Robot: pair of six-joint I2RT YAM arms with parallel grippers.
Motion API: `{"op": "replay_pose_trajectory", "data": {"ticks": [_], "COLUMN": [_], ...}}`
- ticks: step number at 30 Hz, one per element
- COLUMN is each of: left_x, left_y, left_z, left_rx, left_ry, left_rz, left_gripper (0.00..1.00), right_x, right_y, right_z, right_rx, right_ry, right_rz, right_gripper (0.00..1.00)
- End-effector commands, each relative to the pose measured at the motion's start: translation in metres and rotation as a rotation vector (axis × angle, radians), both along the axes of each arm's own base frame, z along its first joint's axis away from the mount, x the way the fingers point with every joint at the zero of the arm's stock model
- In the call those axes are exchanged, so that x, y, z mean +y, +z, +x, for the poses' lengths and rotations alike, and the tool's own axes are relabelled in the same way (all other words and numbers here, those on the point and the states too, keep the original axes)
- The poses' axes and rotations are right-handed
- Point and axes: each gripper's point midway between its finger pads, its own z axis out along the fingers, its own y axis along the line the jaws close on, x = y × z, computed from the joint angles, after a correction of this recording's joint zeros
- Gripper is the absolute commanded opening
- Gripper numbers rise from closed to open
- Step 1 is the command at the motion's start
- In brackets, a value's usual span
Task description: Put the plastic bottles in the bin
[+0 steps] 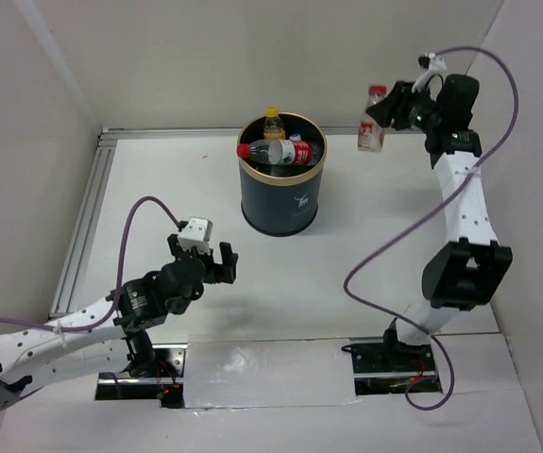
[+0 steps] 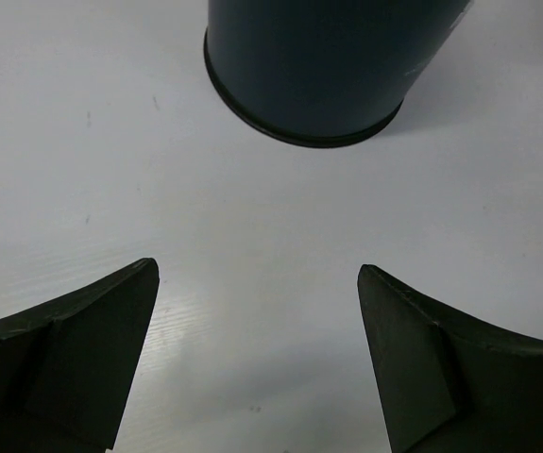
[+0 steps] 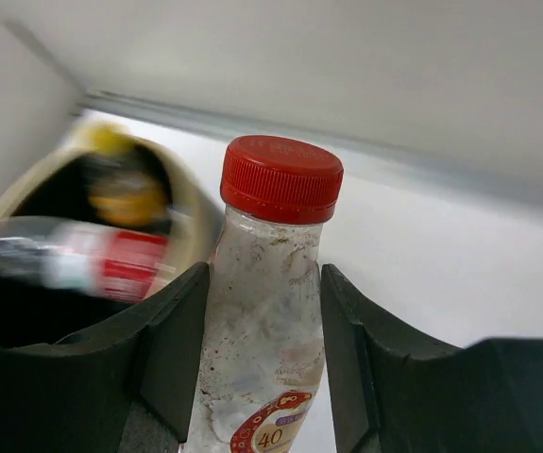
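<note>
My right gripper [image 1: 391, 110] is shut on a clear plastic bottle [image 1: 372, 120] with a red cap at the back right, close to the wall. In the right wrist view both fingers press the sides of that bottle [image 3: 266, 321] below its cap. The dark bin [image 1: 281, 189] with a gold rim stands at the middle back. In it lie a clear red-capped bottle [image 1: 276, 151] and an orange-yellow one [image 1: 273, 123]. My left gripper [image 1: 205, 257] hangs open and holds nothing, in front of the bin and to its left. The left wrist view shows the bin's base [image 2: 318, 66] ahead of it.
White enclosure walls close in on the left, back and right. An aluminium rail [image 1: 82, 226] runs along the table's left edge and another along the back. A purple cable [image 1: 384, 255] loops beside the right arm.
</note>
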Motion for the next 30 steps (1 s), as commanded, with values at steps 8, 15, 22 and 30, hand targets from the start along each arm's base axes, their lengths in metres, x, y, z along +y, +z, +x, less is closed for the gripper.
{"op": "replay_pose_trajectory", "data": {"ticks": [8,15,22,30], "left_x": [-0.021,-0.016,-0.012,-0.03], "left_y": [0.005,0.007,0.001,0.01], "left_z": [0.008,0.0,-0.007,0.001], "left_rx": [-0.03,-0.03,-0.022,-0.05], "left_ry": [-0.058,-0.05,-0.054,-0.1], "left_rz": [-0.11,-0.144,-0.155,-0.13], "left_gripper": [0.99,0.99,0.99,0.99], "right_x": [0.191,0.226,0.232,0.22], "right_y": [0.066,0.032,0.004,0.047], "right_z": [-0.014,0.039,0.03,-0.028], "right_rx": [-0.385,-0.395,-0.354,-0.404], "right_ry": [0.493,0.345,0.483,0.495], "right_rz": [-0.19,-0.563,-0.781,-0.689], "right_gripper": [0.05,0.06,0.78,1.0]}}
